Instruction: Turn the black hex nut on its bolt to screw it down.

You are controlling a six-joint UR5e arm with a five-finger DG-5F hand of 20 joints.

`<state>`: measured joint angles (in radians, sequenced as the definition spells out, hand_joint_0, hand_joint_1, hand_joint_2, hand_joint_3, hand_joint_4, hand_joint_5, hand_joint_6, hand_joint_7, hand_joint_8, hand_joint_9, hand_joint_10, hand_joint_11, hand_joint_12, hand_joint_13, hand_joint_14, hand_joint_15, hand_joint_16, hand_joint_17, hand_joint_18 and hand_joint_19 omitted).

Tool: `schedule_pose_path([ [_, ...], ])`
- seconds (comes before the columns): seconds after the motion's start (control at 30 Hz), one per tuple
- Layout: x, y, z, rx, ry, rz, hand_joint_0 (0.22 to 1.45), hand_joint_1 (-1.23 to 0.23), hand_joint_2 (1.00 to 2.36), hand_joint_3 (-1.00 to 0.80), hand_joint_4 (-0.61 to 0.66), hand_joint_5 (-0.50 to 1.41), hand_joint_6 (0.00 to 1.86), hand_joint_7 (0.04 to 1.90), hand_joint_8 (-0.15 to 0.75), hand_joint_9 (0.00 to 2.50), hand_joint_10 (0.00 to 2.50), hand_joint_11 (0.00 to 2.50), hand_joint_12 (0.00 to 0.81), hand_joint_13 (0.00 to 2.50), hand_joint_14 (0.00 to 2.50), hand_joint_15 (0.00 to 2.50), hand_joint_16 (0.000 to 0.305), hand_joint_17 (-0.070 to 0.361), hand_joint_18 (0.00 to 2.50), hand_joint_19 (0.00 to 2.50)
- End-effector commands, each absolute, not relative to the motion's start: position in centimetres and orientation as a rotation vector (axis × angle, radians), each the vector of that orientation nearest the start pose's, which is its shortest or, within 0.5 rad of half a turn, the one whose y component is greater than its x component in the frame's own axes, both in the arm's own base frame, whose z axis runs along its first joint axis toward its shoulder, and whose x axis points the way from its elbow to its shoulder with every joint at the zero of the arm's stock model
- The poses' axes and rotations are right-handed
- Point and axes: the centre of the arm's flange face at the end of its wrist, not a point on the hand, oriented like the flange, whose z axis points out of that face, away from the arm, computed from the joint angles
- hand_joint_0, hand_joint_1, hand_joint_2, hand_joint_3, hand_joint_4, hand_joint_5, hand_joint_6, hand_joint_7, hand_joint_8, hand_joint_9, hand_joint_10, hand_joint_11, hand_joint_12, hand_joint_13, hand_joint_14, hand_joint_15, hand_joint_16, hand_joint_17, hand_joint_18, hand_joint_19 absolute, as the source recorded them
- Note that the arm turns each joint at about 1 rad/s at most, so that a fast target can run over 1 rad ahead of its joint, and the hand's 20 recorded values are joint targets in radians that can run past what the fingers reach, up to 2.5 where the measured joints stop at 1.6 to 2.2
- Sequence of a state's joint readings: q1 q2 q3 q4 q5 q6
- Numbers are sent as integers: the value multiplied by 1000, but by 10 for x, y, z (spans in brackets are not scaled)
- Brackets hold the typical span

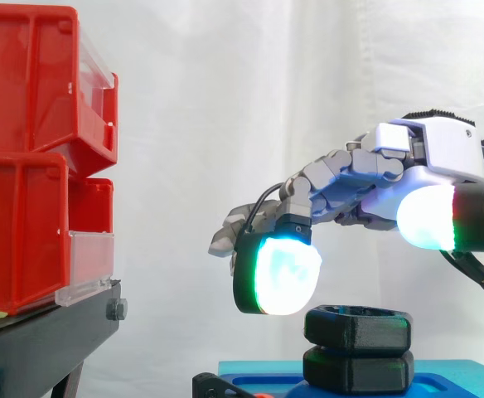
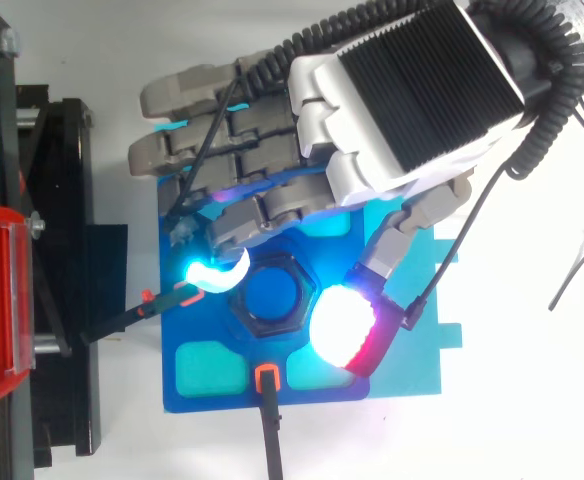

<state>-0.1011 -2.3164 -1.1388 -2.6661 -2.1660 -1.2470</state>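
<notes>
I see the multi-fingered grey robot hand (image 1: 437,157) hovering, its fingers (image 1: 285,278) relaxed, spread and empty, either side of the black plastic hex nut (image 1: 358,327). The red plastic bins (image 1: 26,166) are stacked up.

The hand (image 1: 431,151) is reaching in from the right, palm facing down. Its fingers (image 1: 341,170) are sloping downward, loosely bent, with a cyan-glowing fingertip (image 1: 285,278) and the white-glowing thumb pad (image 2: 342,322) spreading apart, gripping nothing.

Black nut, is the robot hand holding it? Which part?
No, nothing is held. The hand hovers above the black hex nut. Its glowing pads sit to either side of the nut, and the thumb's pad is well above it.
</notes>
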Motion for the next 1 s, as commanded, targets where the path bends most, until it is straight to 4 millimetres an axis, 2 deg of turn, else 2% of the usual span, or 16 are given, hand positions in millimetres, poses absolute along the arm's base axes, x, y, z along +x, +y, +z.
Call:
schedule_pose_path([
  [0.0,748,-153,269,-184,1452,613,501,-324,1000,-500,235,-185,716,813,313,491,10,429,329,393,5,149,38,85,93,137],
  [0.3,755,-145,281,-184,1427,629,499,-316,1000,-500,241,-173,657,884,310,499,10,434,331,396,5,159,38,85,88,145],
  [0.43,761,-132,282,-157,1423,614,481,-319,1000,-500,245,-160,598,988,319,501,10,435,342,378,5,153,39,88,82,130],
  [0.5,762,-126,280,-159,1426,619,450,-459,1000,-500,249,-157,574,999,316,469,9,415,363,301,4,123,44,98,60,120],
  [0.53,762,-124,282,-161,1423,620,426,-574,1000,-500,256,-157,539,1047,310,428,9,396,376,193,0,58,48,109,32,93],
  [0.6,763,-119,281,-162,1424,623,410,-605,1000,-500,254,-167,537,1022,309,389,8,414,383,125,0,51,50,112,0,94],
  [0.67,765,-115,281,-159,1419,623,387,-661,1000,-500,268,-167,503,1075,310,362,10,396,390,86,0,29,53,119,0,78],
  [0.73,767,-106,281,-149,1422,620,368,-705,1000,-500,274,-172,500,1061,315,359,8,393,399,81,0,24,55,124,0,65],
  [0.97,769,-95,281,-150,1423,626,313,-875,1000,-500,285,-186,501,1005,330,343,7,415,423,84,0,23,61,138,0,68],
])
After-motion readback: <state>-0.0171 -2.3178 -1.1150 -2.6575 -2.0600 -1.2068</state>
